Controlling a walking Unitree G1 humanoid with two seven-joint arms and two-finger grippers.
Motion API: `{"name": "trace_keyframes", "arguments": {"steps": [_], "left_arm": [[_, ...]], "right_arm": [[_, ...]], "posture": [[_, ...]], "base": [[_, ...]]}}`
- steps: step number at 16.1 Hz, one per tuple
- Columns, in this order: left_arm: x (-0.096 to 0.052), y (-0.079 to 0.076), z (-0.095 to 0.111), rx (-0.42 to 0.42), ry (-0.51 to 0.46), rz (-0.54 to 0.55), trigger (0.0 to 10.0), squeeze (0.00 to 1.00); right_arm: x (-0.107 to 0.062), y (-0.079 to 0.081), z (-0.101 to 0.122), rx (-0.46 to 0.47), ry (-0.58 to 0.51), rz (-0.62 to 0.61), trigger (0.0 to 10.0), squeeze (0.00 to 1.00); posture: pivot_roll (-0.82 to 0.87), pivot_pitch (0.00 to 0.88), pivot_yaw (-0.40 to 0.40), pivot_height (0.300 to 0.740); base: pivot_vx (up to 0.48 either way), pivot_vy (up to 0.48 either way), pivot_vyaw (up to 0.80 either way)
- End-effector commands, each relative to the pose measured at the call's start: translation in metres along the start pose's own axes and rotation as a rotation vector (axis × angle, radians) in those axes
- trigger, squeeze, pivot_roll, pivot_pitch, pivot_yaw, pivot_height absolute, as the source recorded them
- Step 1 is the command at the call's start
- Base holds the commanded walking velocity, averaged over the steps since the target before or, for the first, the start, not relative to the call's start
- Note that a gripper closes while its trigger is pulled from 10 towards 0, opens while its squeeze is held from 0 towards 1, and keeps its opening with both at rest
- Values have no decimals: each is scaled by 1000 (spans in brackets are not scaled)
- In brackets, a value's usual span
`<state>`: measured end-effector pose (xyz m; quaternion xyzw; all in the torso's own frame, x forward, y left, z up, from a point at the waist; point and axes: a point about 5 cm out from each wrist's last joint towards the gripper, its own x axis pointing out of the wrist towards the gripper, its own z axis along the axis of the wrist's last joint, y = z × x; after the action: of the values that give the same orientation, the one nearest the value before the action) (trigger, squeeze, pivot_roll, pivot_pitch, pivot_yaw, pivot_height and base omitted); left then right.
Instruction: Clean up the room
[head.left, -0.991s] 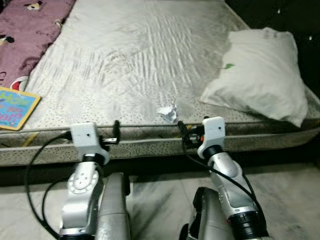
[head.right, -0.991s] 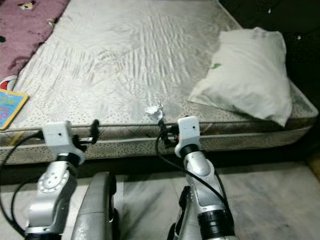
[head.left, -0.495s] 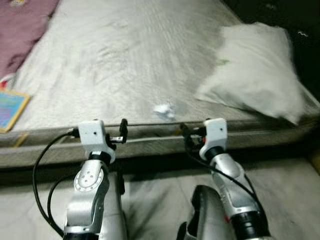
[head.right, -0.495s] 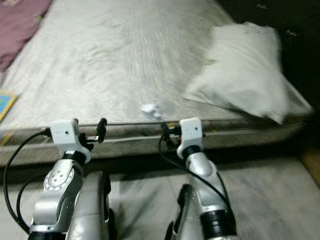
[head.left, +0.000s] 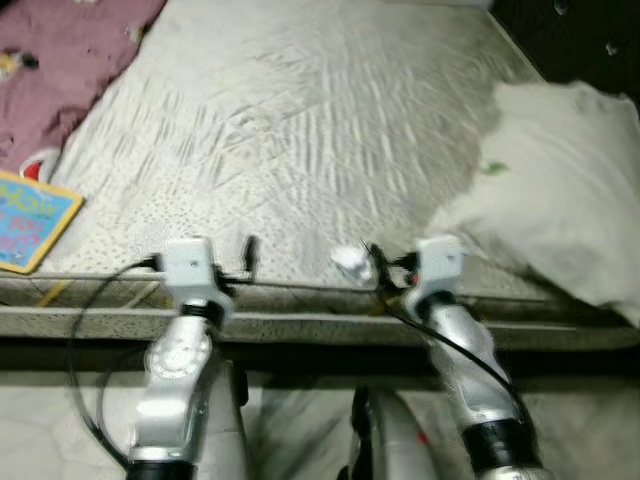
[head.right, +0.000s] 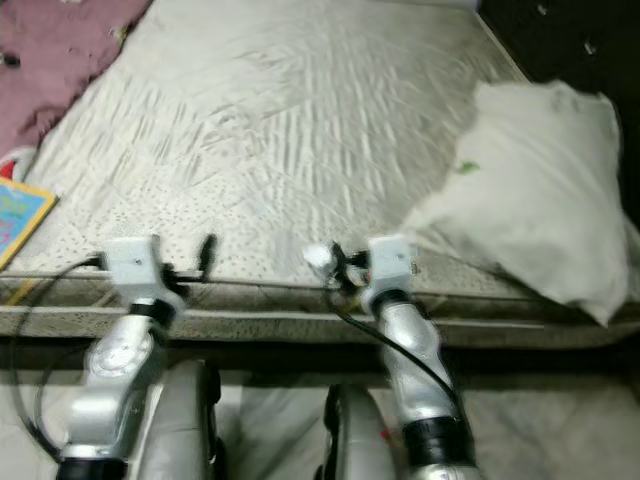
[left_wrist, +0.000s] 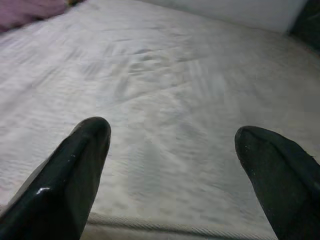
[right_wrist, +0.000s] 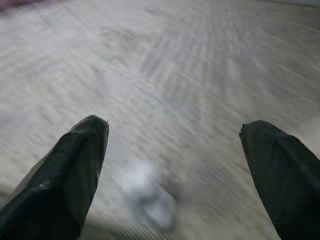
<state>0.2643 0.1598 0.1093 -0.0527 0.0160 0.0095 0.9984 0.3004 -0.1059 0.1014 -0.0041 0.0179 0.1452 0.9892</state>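
**Right gripper at mattress edge, crumpled paper just ahead**

Right gripper (right_wrist: 172, 165) is level with the near edge of the mattress (head.left: 300, 130), fingers (right_wrist: 75, 170) spread wide apart, nothing between them. Left gripper (left_wrist: 172, 170) sits at the same edge further to the left, fingers also wide apart and empty.

Largest to smallest:
- mattress: pale grey, wrinkled sheet, takes up most of the head view.
- pillow (head.left: 560, 210): white, on the right side of the mattress, close to the near edge.
- blanket (head.left: 60, 70): maroon, far left corner.
- book (head.left: 30, 220): blue and yellow cover, flat on the left near corner of the mattress.
- crumpled paper (head.left: 350, 260): small white wad on the mattress, right by the near edge, just beside the right gripper's tips (blurred in the wrist view, so I can't tell if it touches). It lies in front of the open fingers (right_wrist: 147, 195), not between them.
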Motion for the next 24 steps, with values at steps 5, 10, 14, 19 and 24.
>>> {"name": "trace_keyframes", "arguments": {"steps": [5, 10, 14, 19, 24], "left_arm": [[4, -13, -1, -1, 2, -16, 10000, 0], [0, -6, 1, 25, 0, 28, 10000, 0], [-21, 30, 5, 135, 2, 229, 10000, 0], [-43, 50, 3, 200, 35, 292, 10000, 0], [-51, 42, 2, 226, 62, 248, 10000, 0]], "right_arm": [[-6, -15, -8, -15, 34, -28, 10000, 0], [-4, -15, -11, -5, 64, -12, 10000, 0], [2, -2, -37, -1, 281, 183, 10000, 0], [19, 7, -29, -49, 232, 220, 10000, 0], [40, 10, -19, -71, 178, 181, 10000, 0]], "posture": [[81, 97, -66, 556], [91, 102, -72, 528], [143, 98, -78, 528], [199, 108, -87, 528], [246, 112, -83, 528]], "base": [[0, 0, 0], [0, 0, 0], [0, 0, 0], [0, 0, 0], [0, 0, 0]]}}
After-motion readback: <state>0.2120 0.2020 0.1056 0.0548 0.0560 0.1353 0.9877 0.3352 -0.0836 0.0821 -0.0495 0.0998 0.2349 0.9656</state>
